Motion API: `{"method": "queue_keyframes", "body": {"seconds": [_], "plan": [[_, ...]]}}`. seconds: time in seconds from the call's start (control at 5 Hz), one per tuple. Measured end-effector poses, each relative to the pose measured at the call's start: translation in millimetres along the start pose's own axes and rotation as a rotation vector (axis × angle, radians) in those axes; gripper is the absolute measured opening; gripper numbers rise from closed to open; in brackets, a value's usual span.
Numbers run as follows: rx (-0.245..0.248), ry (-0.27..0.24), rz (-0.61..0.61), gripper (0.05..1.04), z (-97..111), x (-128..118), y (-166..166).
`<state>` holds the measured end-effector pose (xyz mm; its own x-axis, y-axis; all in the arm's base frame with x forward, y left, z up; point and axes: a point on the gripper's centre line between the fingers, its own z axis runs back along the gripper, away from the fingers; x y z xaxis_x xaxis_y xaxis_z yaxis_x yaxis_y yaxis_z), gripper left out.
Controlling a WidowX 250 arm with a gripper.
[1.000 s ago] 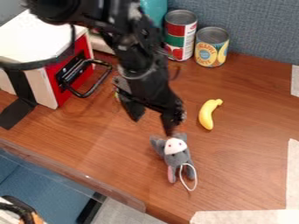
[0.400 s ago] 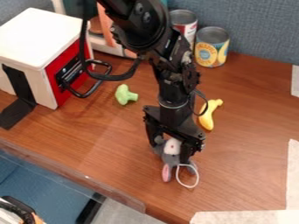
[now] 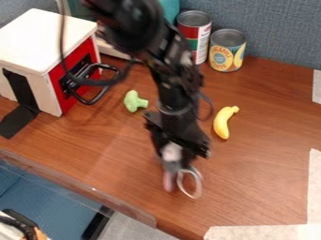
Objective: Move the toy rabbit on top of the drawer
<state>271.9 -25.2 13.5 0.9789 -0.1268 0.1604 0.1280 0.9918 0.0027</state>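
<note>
A black robot arm comes down from the top of the frame over a brown wooden counter. Its end effector, slightly below and right of centre, is closed around a small gray toy rabbit. The rabbit's white face shows between the fingers, and a white cord loop hangs at its lower right. Motion blur hides whether the rabbit touches the counter.

At upper left stands the drawer, a white box with a red front and a black wire handle; black tape runs from its side to the counter. Between drawer and arm lies a green toy. Right of the arm is a yellow toy banana. Two cans stand near the top.
</note>
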Motion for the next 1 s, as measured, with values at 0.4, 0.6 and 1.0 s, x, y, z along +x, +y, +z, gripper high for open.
{"method": "queue_keyframes", "body": {"seconds": [0.4,0.6,1.0], "plan": [[-0.016,-0.145,0.135,0.572,69.9,24.2,76.9],[0.018,-0.208,0.203,0.572,91.5,43.4,125.6],[0.073,-0.254,0.351,0.572,109.9,72.5,214.8]]}}
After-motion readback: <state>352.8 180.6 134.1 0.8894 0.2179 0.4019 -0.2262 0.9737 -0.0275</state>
